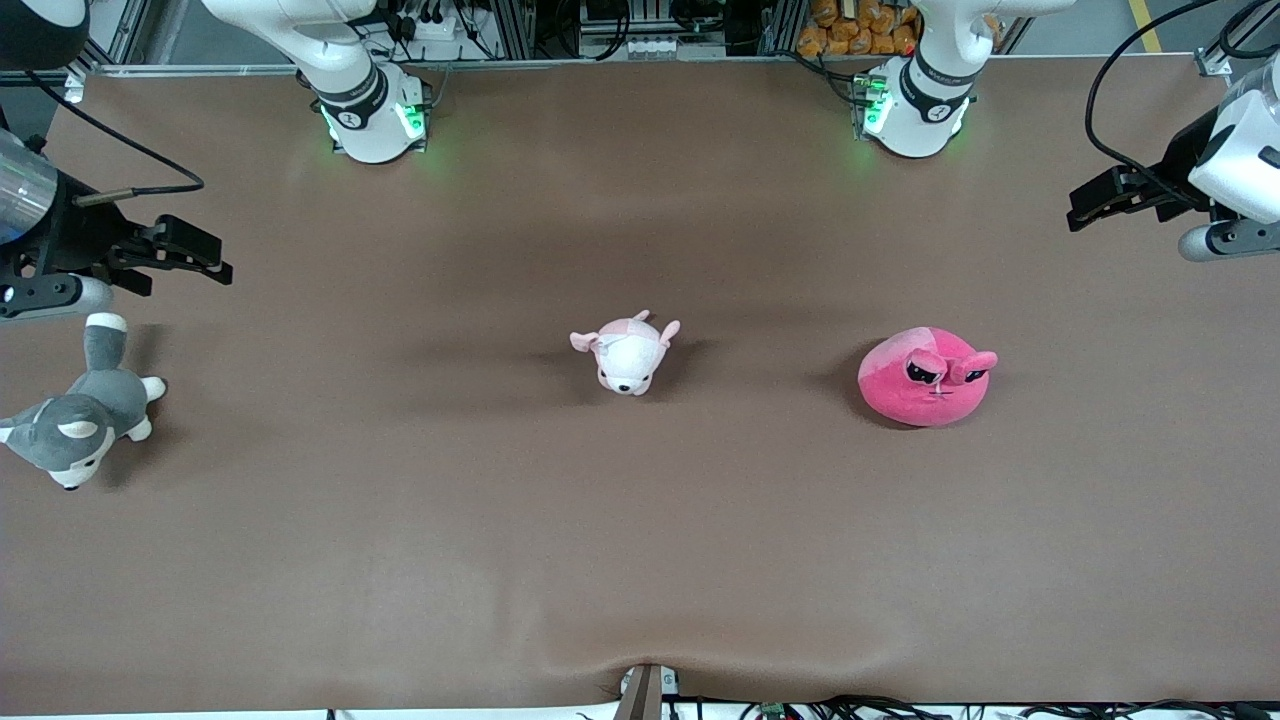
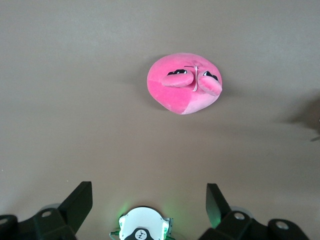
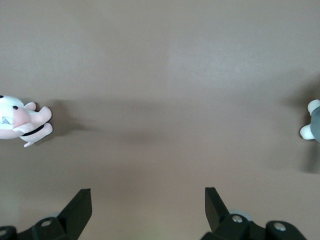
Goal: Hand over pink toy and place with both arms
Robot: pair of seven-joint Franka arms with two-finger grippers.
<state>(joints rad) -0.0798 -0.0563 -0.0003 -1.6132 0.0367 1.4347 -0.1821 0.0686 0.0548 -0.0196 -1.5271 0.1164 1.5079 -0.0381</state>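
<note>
Right wrist view crops grey dog (image 3: pixel 314 124) to paws.

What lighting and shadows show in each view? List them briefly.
Front view: even overhead light, soft shadows beside the pink toy, the pale pink-and-white toy and the grey dog; green glow at both arm bases. Left wrist view: faint shadow around the pink toy, green light by the open left gripper. Right wrist view: a dim shadow band above the open right gripper.

the whole table (image 1: pixel 640 560) is seen from a high front camera facing both arm bases. each wrist camera is aimed down past its own fingertips from well above. the pink toy (image 1: pixel 927 377) (image 2: pixel 184 83) is shared by front and left wrist views.
</note>
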